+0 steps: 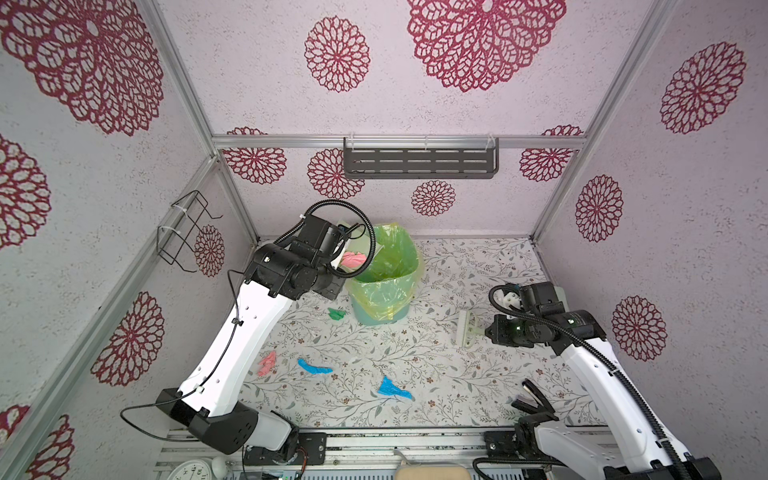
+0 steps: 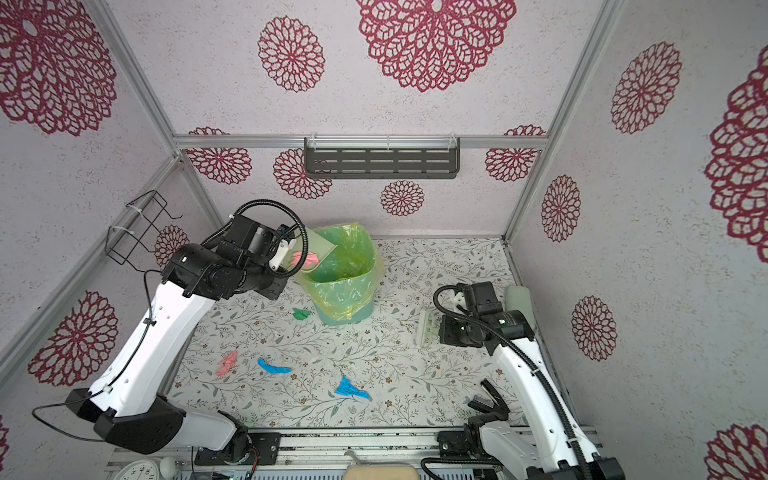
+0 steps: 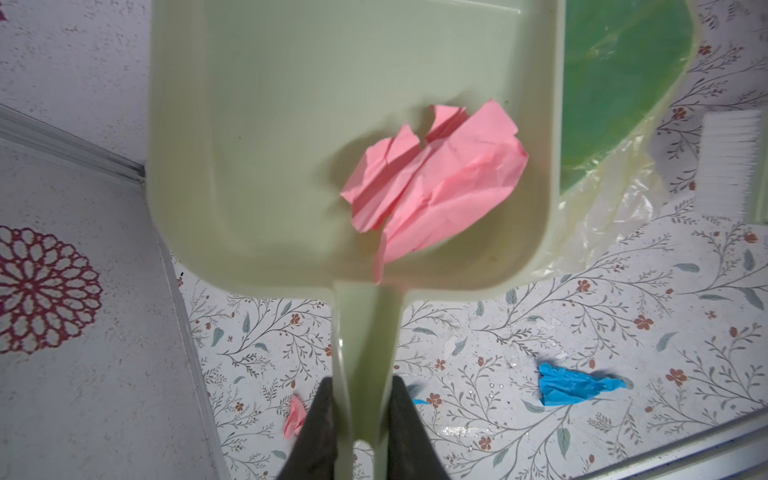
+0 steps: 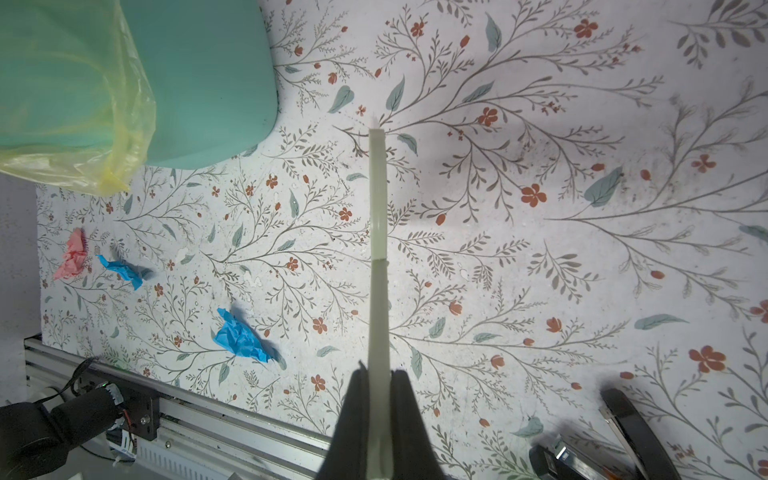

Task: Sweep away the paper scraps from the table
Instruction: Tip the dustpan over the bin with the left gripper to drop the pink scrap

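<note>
Left claw (image 3: 363,388): closed narrow on the flat handle of a pale green dustpan (image 3: 270,145), seen close in the left wrist view. Large pink scrap (image 3: 436,178), crumpled and torn, lies inside the pan at the handle end.

In both top views the pan is held off the tabletop (image 1: 457,395). Its mouth is over the left rim of the teal bin (image 1: 382,320), which stands centre frame near the back wall. Yellow-green liner (image 1: 390,257) hangs over the bin's rim.

Right claw (image 4: 379,372): pinched tight on the thin handle of a pale brush (image 1: 467,328), edge-on in the right wrist view. In both top views the brush is right of centre, to the right of the bin. Cannot tell whether its bristles touch the tabletop.

Loose on the tabletop, four pieces:
- green scrap (image 1: 336,313), just beside the bin's lower left
- small pink scrap (image 1: 267,363) and long blue scrap (image 1: 313,368), near each other, lower left of the printed surface
- wide blue scrap (image 1: 392,388), lower centre, apart from the others

All four lie well apart from the brush.
</note>
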